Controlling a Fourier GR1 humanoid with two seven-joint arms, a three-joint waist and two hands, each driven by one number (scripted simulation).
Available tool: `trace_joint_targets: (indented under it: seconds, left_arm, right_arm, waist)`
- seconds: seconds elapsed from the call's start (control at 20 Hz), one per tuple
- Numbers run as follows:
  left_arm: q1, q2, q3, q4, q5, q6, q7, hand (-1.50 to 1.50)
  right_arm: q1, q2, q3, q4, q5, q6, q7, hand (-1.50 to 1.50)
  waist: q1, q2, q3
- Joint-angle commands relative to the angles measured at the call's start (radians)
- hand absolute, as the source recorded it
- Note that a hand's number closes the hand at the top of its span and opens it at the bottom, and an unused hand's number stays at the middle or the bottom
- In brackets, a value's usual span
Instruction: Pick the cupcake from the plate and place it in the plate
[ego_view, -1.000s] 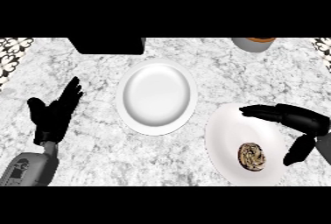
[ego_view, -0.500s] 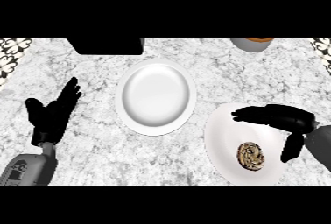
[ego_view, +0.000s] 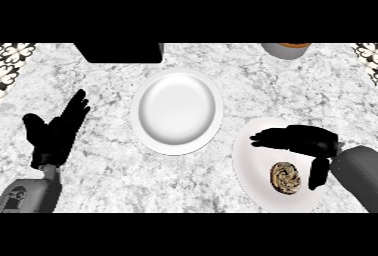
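Cupcake (ego_view: 286, 176) on right plate (ego_view: 251, 155); right hand (ego_view: 303, 140) above, fingers spread wide, holding nothing.

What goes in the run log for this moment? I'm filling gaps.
right hand: open over cupcake | cupcake: on right plate | centre plate: bare | left hand: resting

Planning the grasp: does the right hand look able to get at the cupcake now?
Probably yes: the right hand hangs just above the cupcake on its plate, fingers spread, thumb beside it, with nothing between them.

We count two white plates (ego_view: 177, 111) (ego_view: 255, 150), one cupcake (ego_view: 286, 176), one black box (ego_view: 122, 52), one grey cup (ego_view: 286, 50), two robot hands (ego_view: 55, 131) (ego_view: 303, 142).
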Motion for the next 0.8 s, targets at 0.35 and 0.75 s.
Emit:
trace_joint_targets:
  seconds: [0.35,0.75]
  left_arm:
    - [-0.039,-0.018,0.041,-0.003,-0.034,-0.027,0.056,0.00]
    - [0.023,-0.055,0.023,-0.041,-0.069,0.001,0.034,0.00]
  right_arm:
    - [0.000,0.107,-0.057,0.036,0.175,0.038,-0.031,-1.50]
    - [0.059,0.053,0.016,-0.064,0.238,0.031,-0.128,1.50]
  waist:
    - [0.000,0.001,0.000]
    - [-0.001,-0.001,0.000]
